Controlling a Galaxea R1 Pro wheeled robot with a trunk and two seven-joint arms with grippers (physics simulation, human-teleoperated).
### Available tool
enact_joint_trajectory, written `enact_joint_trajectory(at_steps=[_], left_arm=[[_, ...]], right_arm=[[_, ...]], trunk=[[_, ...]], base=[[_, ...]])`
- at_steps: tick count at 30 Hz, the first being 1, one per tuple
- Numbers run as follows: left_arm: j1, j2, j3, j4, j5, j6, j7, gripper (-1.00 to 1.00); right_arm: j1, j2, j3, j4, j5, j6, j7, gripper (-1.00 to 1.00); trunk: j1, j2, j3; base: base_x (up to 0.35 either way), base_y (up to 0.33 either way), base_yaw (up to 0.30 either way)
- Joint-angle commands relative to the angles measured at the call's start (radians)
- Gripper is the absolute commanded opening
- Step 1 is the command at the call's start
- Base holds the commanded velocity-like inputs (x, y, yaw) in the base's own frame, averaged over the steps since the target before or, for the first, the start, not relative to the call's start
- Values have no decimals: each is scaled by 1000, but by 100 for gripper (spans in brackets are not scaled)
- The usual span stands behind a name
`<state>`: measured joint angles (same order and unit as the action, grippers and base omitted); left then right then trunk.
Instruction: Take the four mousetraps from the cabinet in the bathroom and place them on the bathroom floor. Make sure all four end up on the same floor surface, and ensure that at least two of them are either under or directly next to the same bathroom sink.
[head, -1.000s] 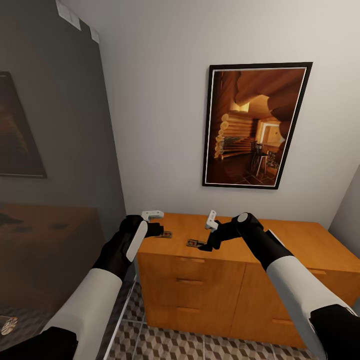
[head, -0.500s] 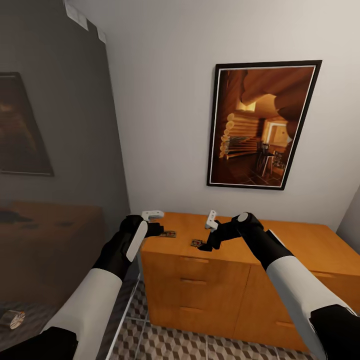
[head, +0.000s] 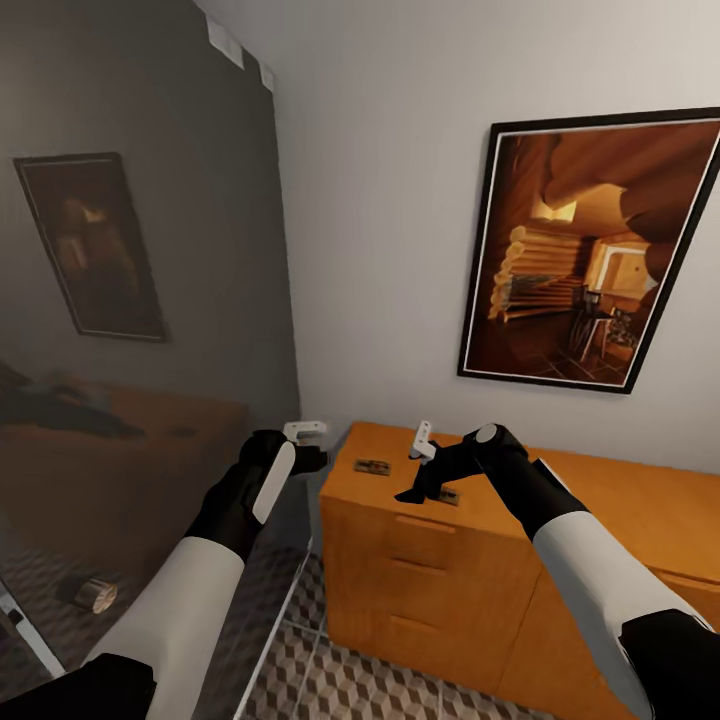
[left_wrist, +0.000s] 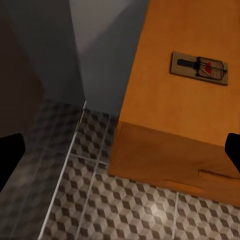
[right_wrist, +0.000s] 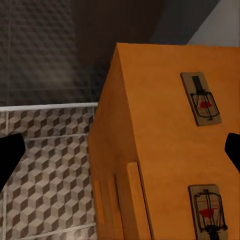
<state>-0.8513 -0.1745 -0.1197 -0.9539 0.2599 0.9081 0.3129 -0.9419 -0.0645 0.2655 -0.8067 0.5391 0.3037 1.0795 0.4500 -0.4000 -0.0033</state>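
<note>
Bathroom walls are plain and pale, and a dark framed picture (head: 598, 250) hangs above the cabinet (head: 560, 520). On its smooth orange-brown top lie two mousetraps. They are small flat wooden boards with dark wire and a red spot. One mousetrap (head: 372, 467) sits near the cabinet's corner, between your two pincers. The other mousetrap (head: 446, 495) lies well below your right pincer (head: 413, 494), off to its side.

Your whole view has swung since a moment ago, so the camera turned; the traps did not slide. The dark glass wall (head: 140, 300) now takes up more of the left side. Your left pincer (head: 318, 458) hangs past the cabinet's edge, over the floor (head: 380, 690), and it holds nothing. In its wrist view the finger tips sit far apart, so it is spread wide. The right pincer's tips are also far apart and hold nothing.

I think no trap has been picked up yet, and turning has carried your left pincer away from the near trap. You see two traps; the others are not in sight. The floor tiles have a bumpy-looking cube pattern in brown and white.
</note>
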Motion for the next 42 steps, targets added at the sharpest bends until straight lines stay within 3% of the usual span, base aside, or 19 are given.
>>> enact_joint_trajectory(at_steps=[1,12,31,42], left_arm=[[0,0,0,1,0,0,0,100],[0,0,0,6,2,1,-3,100],[1,0,-2,12,-1,-13,-60,100],[6,0,-2,34,-4,-38,-60,100]], right_arm=[[0,0,0,0,0,0,0,100],[0,0,0,0,1,0,0,100],[0,0,0,1,1,0,-2,100],[0,0,0,1,1,0,-3,100]], trunk=[[0,0,0],[0,0,0],[0,0,0],[0,0,0]], base=[[0,0,250],[0,0,69],[1,0,3],[132,-83,0]])
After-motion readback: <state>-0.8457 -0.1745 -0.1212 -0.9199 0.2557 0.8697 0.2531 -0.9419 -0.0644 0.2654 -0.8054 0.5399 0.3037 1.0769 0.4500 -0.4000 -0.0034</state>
